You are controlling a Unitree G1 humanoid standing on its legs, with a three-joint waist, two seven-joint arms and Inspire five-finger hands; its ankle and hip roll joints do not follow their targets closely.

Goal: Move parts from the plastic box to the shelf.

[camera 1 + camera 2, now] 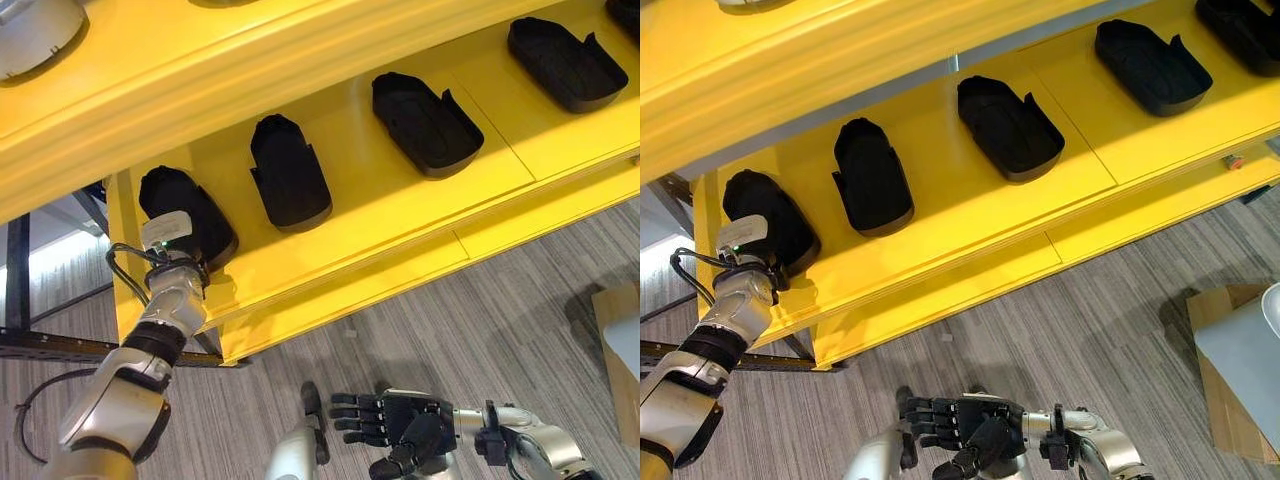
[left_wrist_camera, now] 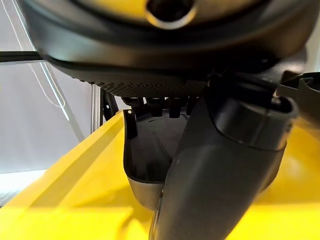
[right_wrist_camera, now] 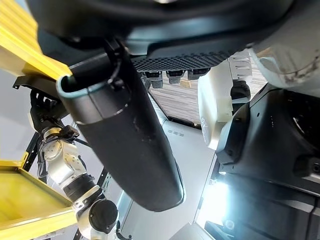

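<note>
1. Nearest the robot, the right hand hangs low over the grey floor, in front of the yellow shelf. Its fingers are loosely straightened and it holds nothing — idle, as far as I can judge.

2. The left hand is raised to the near left corner of the shelf, the arm stretched up and forward. It sits at the leftmost part, a black moulded shell lying at that corner. In the left wrist view the thumb lies against the shell's rim and the fingertips show just past it, but the hand is open and does not grip the part.

3. Further along the shelf, to the right of that corner, four more black parts lie in a row: the second part, the third part, the fourth part and the fifth part, each apart from its neighbours.

4. Progress — several parts appear placed already, the leftmost among them. How many remain in the plastic box cannot be judged from here.

5. A cardboard box stands on the floor in front of the shelf, to the right.
</note>
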